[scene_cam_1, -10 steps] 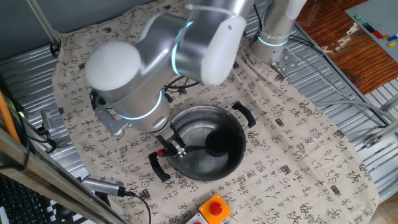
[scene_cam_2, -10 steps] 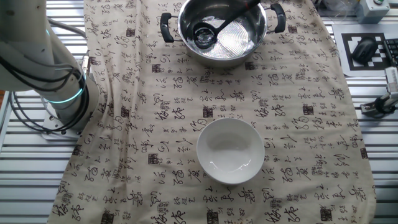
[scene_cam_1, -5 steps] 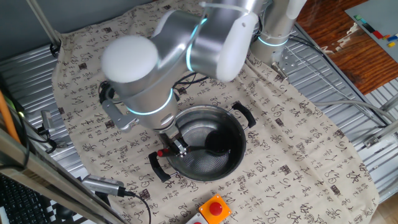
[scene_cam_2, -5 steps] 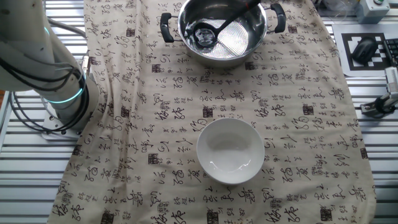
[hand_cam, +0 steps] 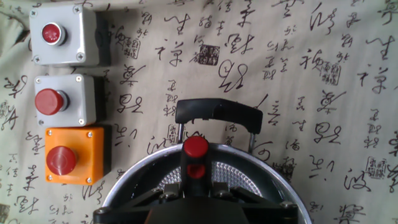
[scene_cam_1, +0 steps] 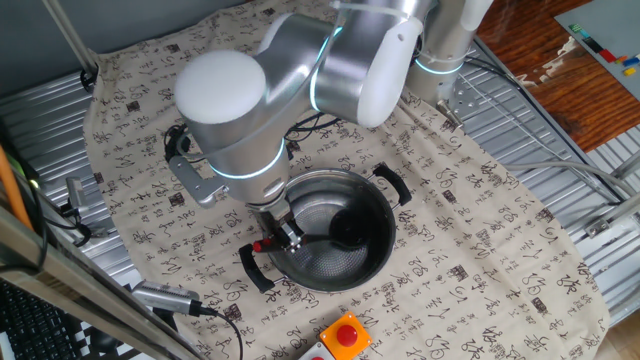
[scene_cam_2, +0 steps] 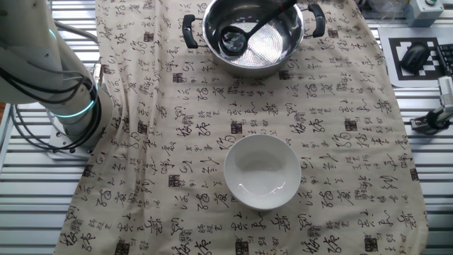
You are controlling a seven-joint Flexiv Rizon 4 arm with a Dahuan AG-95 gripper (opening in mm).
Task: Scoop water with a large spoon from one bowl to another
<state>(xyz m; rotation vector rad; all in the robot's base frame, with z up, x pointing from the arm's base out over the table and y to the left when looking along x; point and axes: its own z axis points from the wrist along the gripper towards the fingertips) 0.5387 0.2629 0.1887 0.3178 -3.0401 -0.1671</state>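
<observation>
Even, bright, diffuse light, soft faint shadows, sharp focus throughout, mild glare inside the steel pot (scene_cam_2: 253,35).

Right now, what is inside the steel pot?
Inside the steel pot sits the ladle, scoop low near the wall, handle rising to the gripper at the rim. Whether the pot holds water, I cannot tell; the bottom under the scoop is covered.

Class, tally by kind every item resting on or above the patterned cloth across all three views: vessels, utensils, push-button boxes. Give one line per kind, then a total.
Vessels: 2, the steel pot and the white bowl
Utensils: 1, the black ladle
Push-button boxes: 3, two grey, one orange
Total: 6
</observation>
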